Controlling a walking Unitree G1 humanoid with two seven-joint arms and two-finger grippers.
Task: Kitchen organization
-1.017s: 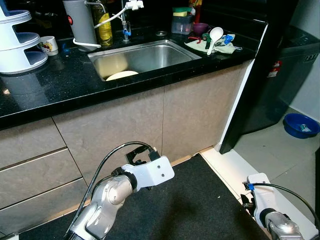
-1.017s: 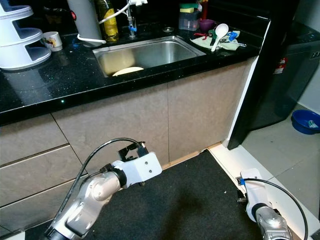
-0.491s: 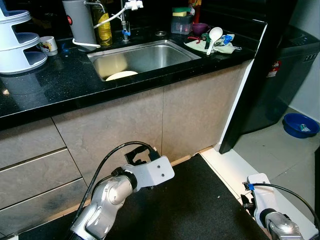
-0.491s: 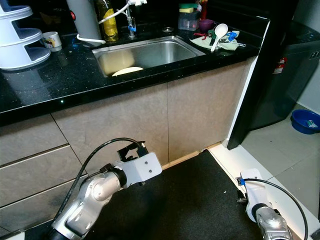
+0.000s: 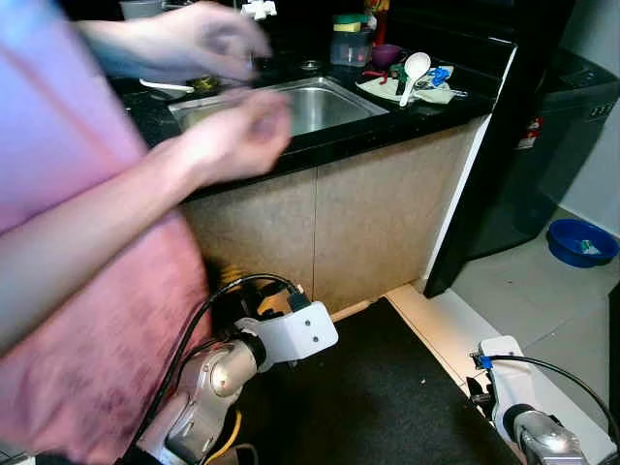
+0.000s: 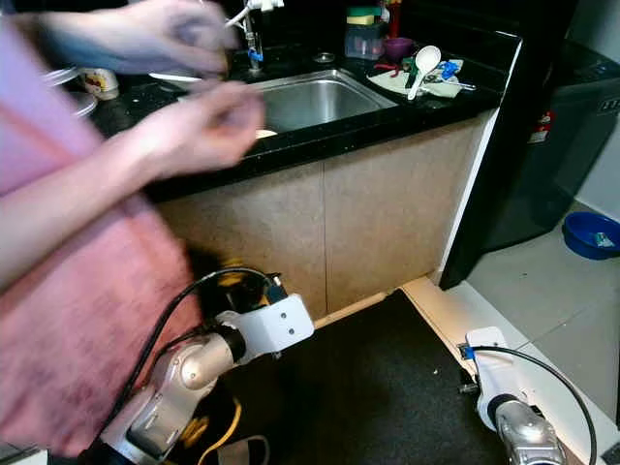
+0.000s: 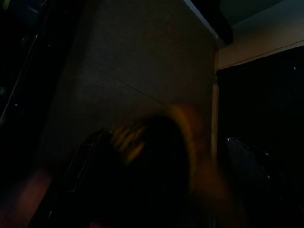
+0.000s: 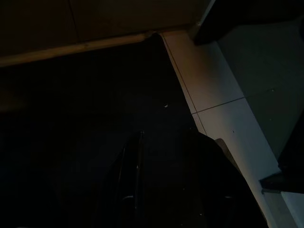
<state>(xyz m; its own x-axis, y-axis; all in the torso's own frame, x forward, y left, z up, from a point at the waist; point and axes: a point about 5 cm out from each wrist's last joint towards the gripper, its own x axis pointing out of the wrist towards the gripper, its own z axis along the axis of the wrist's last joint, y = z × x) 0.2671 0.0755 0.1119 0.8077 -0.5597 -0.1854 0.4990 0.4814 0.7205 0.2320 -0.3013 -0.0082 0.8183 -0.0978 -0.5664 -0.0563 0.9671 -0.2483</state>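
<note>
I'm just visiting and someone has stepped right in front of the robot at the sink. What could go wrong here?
1. The person stands very close above the raised left arm; if it lifts, it could bump them.
2. Their blurred hands block the robot's sight of the sink, so reaching there now would be half blind.
3. The cable looping off that arm could snag on them.

I see white ladle [image 5: 417,68] | lying tilted on cloth [image 5: 426,92] | black countertop [image 5: 426,108], right of steel sink [image 5: 320,102].

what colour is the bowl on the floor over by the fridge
The bowl is blue, clearest in the left eye view.
</note>
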